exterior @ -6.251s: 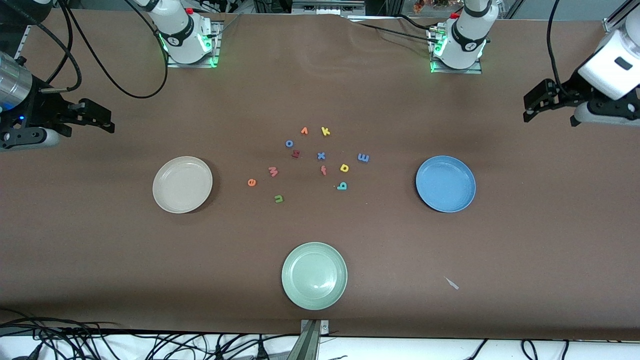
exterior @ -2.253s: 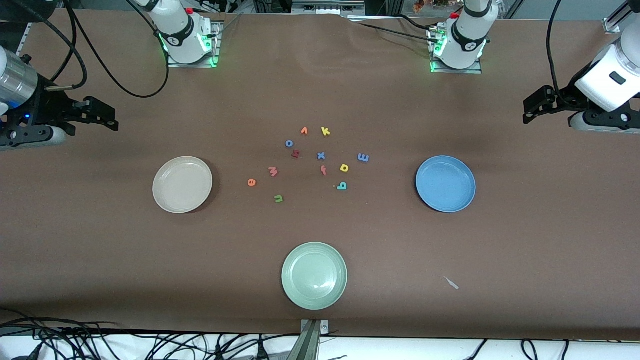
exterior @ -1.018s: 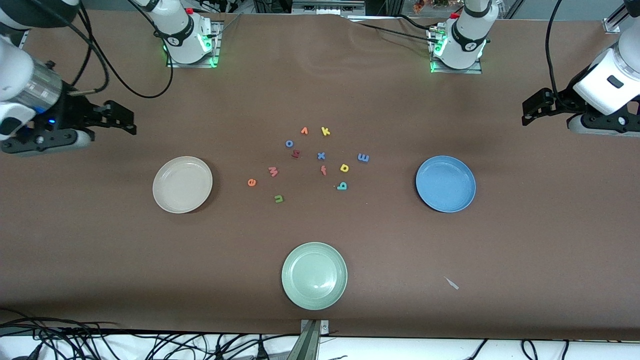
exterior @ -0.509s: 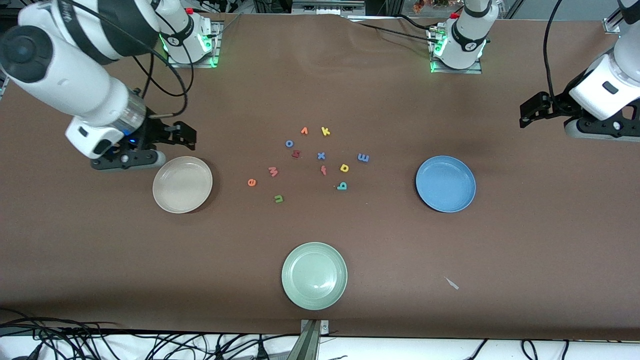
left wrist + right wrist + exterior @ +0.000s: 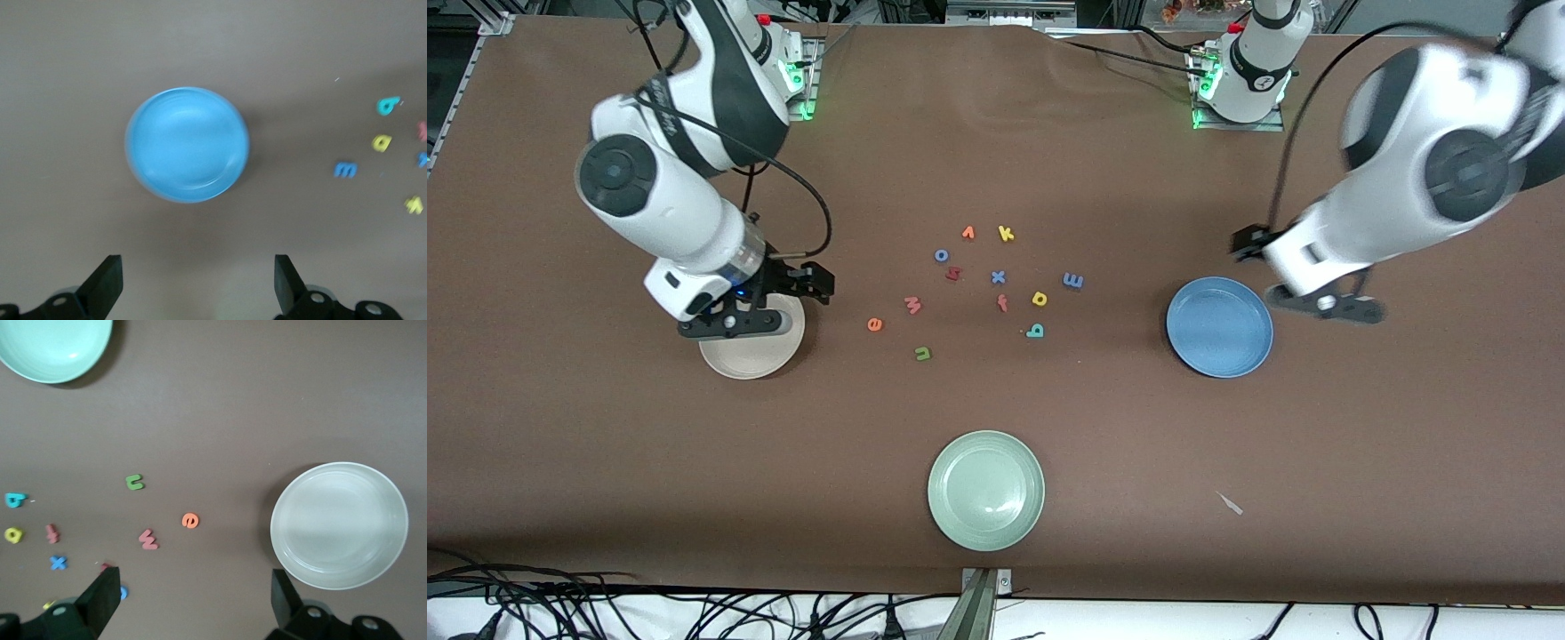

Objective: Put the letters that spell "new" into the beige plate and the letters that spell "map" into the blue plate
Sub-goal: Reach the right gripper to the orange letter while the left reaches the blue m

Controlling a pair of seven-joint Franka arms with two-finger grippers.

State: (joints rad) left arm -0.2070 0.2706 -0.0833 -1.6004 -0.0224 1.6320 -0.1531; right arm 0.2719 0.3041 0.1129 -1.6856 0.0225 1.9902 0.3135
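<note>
Clock positions are read on the front view, with 12 o'clock toward the robots' bases.

1. Right claw (image 5: pixel 815 285): fingers spread wide, nothing held. It hangs over the 2 o'clock rim of the beige plate (image 5: pixel 747 360).
2. Left claw (image 5: pixel 1242 246): fingers spread wide, nothing held. It hangs over the desk (image 5: pixel 605 444), just off the 1 o'clock rim of the blue plate (image 5: pixel 1218 327).
3. Plates, count three: beige, blue and one pale green plate (image 5: pixel 985 491). All three are empty.
4. Foam letters, count twelve, all flat on the desk in one loose cluster. From the cluster, the beige plate is at 9 o'clock, the blue at 3 and the pale green at 6.
5. "new", count three: green n (image 5: pixel 923 354), orange e (image 5: pixel 874 324) and pinkish-red w (image 5: pixel 912 305) occupy the cluster's 7 to 8 o'clock sector.
6. "map", count three: blue m (image 5: pixel 1073 281), yellow a (image 5: pixel 1039 299) and teal p (image 5: pixel 1035 332) occupy the 3 to 4 o'clock sector.
7. Six other letters fill the remainder.
</note>
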